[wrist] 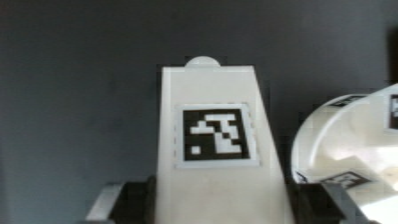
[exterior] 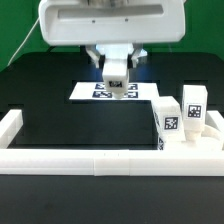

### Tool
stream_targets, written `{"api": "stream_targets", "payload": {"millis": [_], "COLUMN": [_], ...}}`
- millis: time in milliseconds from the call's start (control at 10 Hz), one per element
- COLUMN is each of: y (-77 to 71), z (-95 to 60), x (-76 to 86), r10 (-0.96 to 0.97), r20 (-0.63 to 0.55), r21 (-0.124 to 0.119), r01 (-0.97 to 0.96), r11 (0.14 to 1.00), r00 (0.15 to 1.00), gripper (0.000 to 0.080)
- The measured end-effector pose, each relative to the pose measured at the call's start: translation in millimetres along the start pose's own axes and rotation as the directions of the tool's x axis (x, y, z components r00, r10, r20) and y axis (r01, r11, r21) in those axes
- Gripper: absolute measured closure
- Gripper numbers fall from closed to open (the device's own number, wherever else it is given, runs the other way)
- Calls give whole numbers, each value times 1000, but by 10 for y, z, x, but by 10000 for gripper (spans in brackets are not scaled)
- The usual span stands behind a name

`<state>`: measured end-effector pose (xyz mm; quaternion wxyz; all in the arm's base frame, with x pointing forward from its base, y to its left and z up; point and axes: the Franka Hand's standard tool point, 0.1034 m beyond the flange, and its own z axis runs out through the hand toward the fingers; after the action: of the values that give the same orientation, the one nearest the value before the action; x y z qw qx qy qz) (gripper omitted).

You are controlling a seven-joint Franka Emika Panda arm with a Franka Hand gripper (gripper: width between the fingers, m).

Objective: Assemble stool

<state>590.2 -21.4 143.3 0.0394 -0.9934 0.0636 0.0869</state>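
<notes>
Held leg (wrist: 217,120): white block with a black-and-white tag on its broad face, pinched at its near end, lifted off the surface; long body seen lengthwise in the wrist view, rounded peg at the far tip.
Claw (exterior: 116,79): closed on the held leg, hanging over the marker board at the middle back of the scene.
Fingers (wrist: 112,201): dark, one at each side of the held leg's near end.
Seat (wrist: 345,152): white round disc, only partly in the wrist view, lying just beside the held leg; part of another tag showing by its edge.
Front leg (exterior: 168,121): upright on the seat at the exterior view's right, tag toward the camera, close inside the rail.
Back leg (exterior: 193,104): upright, tagged, just behind and to the exterior view's right of the front leg.
Rail (exterior: 100,160): long white border, running along the near edge and up both sides.
Marker board (exterior: 88,91): flat, white, tags printed on it, under the claw and apart from it.
Surface (exterior: 70,125): black, matte.
Arm (exterior: 100,22): white, coming down from the top middle.
</notes>
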Motion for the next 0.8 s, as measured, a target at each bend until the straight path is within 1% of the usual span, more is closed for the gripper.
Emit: {"api": "stream_targets", "payload": {"millis": [100, 300, 400, 500, 600, 700, 800], "y": [-87, -33, -50, -155, -291, -471, -731], "z": [-89, -35, -30, -102, -200, -276, -322], "x": [63, 63, 43, 11, 3, 14, 43], "r10": [-7, -3, 1, 26, 21, 34, 63], "r20": [-96, -232, -235, -232, -245, -252, -249], "r21": [9, -2, 0, 14, 20, 28, 43], "r01": [7, 3, -1, -23, -17, -28, -54], "r11": [1000, 1000, 1000, 1000, 1000, 999, 998], "r00": [995, 973, 972, 972, 969, 967, 966], "gripper": [462, 462, 461, 461, 461, 461, 461]}}
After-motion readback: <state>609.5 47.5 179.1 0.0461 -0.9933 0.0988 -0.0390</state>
